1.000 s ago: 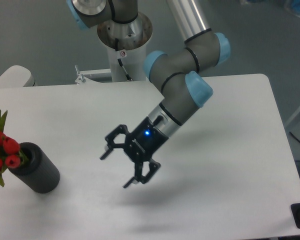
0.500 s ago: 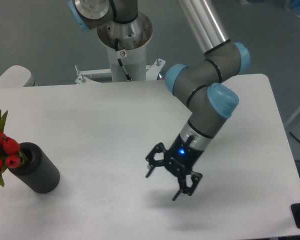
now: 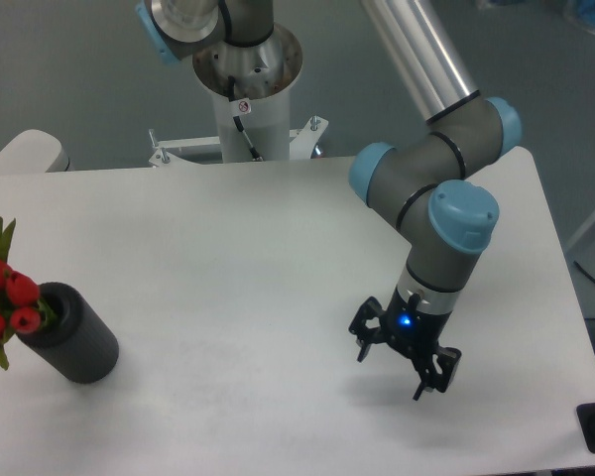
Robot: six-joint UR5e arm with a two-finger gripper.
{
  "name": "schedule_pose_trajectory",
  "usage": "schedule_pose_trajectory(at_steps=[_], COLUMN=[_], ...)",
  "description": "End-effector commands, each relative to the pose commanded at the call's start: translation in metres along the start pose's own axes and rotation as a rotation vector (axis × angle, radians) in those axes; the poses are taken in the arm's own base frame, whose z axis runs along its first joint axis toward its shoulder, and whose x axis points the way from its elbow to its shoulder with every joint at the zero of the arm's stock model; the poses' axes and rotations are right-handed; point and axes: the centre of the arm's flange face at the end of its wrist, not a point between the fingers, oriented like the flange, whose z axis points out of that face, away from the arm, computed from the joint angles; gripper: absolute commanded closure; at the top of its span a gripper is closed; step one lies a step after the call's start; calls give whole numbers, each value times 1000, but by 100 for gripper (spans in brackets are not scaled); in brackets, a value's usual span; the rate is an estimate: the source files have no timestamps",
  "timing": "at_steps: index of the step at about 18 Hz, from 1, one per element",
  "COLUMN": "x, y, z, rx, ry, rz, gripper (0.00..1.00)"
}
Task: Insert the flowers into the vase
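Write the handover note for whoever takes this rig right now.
End effector: open, empty, low over the table's right front, far from the job's things.
Vase: upright near the table's left edge.
Flowers: in the vase's mouth, red buds leaning out to the left, partly cut off by the frame.
Done: insertion looks complete.
Left: probably nothing; just confirm the bunch sits steady.

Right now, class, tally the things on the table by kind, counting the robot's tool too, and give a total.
Bunch of flowers: 1
Vase: 1
Tool: 1, open and holding nothing
Total: 3
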Motion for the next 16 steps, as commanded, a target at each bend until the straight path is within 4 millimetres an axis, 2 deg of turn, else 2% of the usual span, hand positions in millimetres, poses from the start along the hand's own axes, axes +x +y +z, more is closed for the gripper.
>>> schedule_pose_trajectory(at_steps=[4,10,16], x=[-2,-8,-4], y=[9,15,3], z=[0,0,10], rx=[-104,-191,-300], ry=[38,46,77], rz=[108,150,198], gripper=[0,0,0])
